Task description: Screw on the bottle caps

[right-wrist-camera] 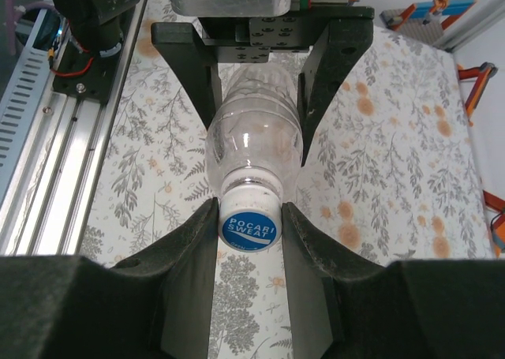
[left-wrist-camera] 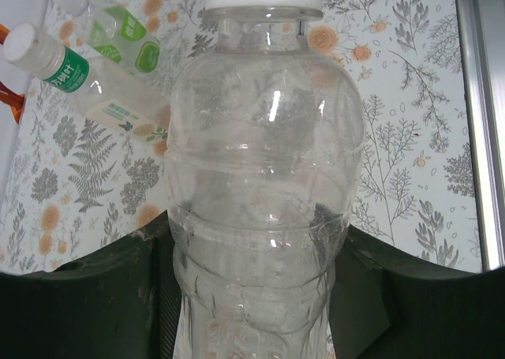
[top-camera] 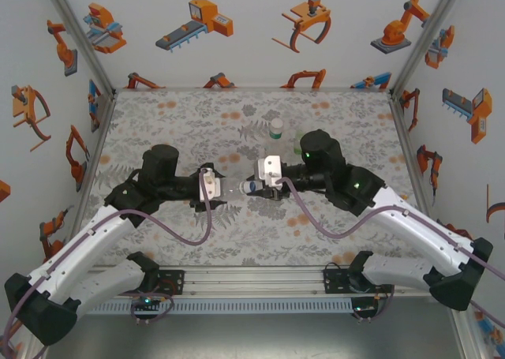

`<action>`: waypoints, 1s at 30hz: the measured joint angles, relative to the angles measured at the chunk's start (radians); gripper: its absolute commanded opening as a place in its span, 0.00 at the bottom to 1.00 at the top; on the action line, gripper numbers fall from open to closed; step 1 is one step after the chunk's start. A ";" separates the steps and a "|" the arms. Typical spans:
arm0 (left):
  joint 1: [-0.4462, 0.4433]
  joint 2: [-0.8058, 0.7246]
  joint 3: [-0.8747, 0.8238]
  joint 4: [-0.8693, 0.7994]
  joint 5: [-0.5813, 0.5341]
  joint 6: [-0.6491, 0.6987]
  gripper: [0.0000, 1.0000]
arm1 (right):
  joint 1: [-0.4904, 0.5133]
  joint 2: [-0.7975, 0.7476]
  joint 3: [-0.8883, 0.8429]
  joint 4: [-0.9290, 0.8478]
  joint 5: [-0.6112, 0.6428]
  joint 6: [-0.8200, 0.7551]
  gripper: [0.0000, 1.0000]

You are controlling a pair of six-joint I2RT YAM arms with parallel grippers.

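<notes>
Observe the left pincer (top-camera: 224, 189): it pinches the colourless bottle (top-camera: 237, 188) by its body and holds it on its side above the surface (top-camera: 158, 122), neck pointing toward the right arm. In the left wrist view, its fingers (left-wrist-camera: 110, 296) press against both flanks of the bottle.

Observe the right pincer (right-wrist-camera: 251, 225): its pads clamp the blue cap (right-wrist-camera: 249, 227) from both sides. The cap sits on the neck of the held bottle and faces the right wrist camera.

Farther back on the surface stands a white-capped bottle (top-camera: 276, 129). Just beside it is a greenish bottle (top-camera: 297, 143), partly hidden by the right arm.
</notes>
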 measured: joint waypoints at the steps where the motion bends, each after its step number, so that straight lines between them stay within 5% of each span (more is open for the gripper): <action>1: 0.000 0.000 0.000 0.003 0.001 0.000 0.00 | 0.000 0.000 0.000 0.004 0.000 0.006 0.00; 11: 0.002 -0.001 -0.002 -0.005 -0.038 0.000 0.00 | -0.002 0.031 0.000 0.082 0.039 0.304 0.00; 30: 0.009 -0.010 -0.029 -0.001 -0.170 -0.016 0.00 | -0.016 0.067 -0.113 0.251 0.326 1.424 0.05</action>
